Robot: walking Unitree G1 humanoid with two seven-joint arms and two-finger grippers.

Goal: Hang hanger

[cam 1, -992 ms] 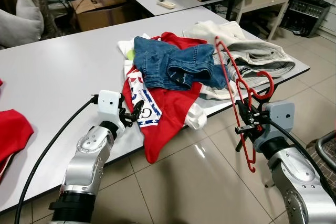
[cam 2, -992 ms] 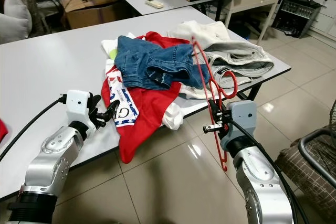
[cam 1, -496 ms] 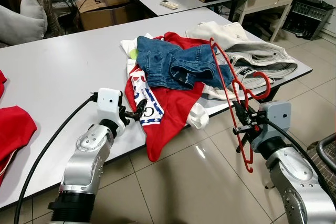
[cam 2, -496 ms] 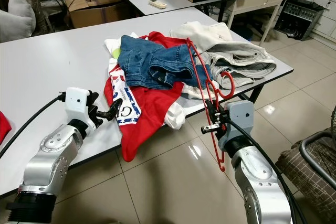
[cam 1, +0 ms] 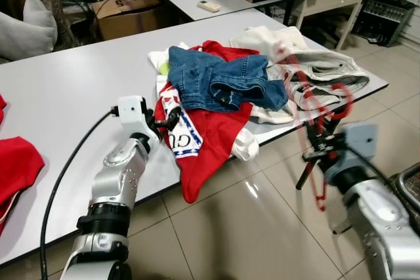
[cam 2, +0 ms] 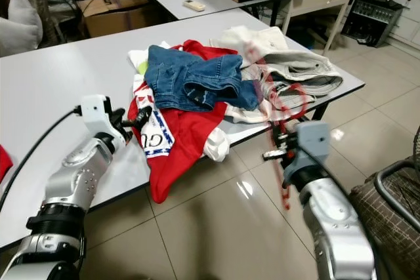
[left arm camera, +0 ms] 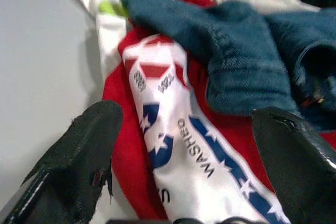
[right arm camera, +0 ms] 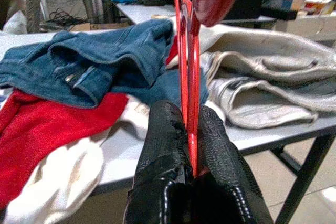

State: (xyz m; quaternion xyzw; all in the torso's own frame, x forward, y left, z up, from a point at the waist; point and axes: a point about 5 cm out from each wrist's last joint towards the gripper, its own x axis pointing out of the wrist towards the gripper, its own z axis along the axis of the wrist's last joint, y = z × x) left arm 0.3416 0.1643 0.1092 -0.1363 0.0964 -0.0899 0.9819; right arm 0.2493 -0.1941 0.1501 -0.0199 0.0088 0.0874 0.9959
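At the left, the left gripper (cam 1: 162, 124) is moving near the near edge of the table (cam 1: 65, 90), its fingers (left arm camera: 79, 156) spread apart with nothing between them, pointing at the red-and-white jersey (cam 1: 187, 139) that spills over the edge toward the floor. It seems to have no part in the task for now. In the middle lies the heap of clothes: jeans (cam 1: 216, 80) on top of the jersey, and pale trousers (cam 1: 321, 73) toward the far right corner of the table. At the right, off the table's edge and above the tiled floor, the right gripper (cam 1: 319, 153) is clamped on the hanger (cam 1: 315, 113); the right wrist view shows both pads (right arm camera: 165, 145) pressed against the red wire (right arm camera: 185, 56), which rises upright between them toward the hook. In the head views the hanger is smeared by motion blur, so its exact tilt is hard to read. As for progress, I judge the pickup done: the hanger is clear of the clothes and in the air. What is left is most of the job, since no rail or rack is in sight, so the robot probably has to turn or walk to find one, then set the hook over it and let go.
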